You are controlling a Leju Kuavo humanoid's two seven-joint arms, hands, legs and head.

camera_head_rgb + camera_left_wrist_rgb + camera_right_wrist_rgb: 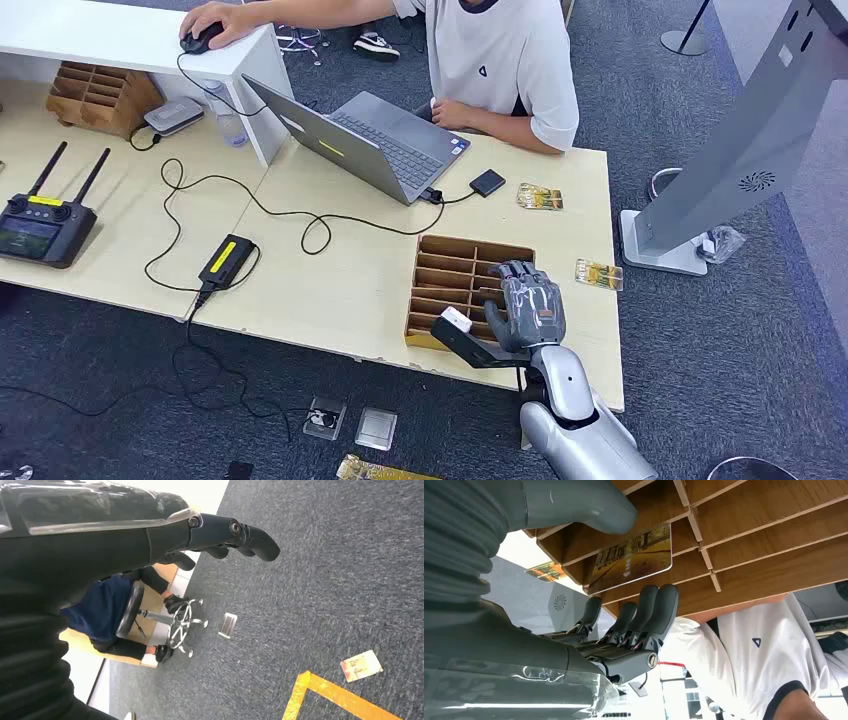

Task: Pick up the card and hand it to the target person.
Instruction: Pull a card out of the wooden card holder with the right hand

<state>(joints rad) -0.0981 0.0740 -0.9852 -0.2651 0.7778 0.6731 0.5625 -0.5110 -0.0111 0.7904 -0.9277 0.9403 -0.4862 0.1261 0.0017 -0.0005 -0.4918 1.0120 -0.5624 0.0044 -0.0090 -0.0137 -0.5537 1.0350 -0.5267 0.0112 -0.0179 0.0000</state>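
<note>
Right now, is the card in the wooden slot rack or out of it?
In. The card sits partly inside a slot of the wooden rack, one edge protruding; the right hand is beside it.

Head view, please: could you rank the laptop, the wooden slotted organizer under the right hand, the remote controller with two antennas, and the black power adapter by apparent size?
Largest to smallest:
1. laptop
2. wooden slotted organizer
3. remote controller, antennas included
4. black power adapter

The table (330, 290) carries a laptop (370, 140), wooden organizer (462, 285) and 2 cards (540, 196).
</note>
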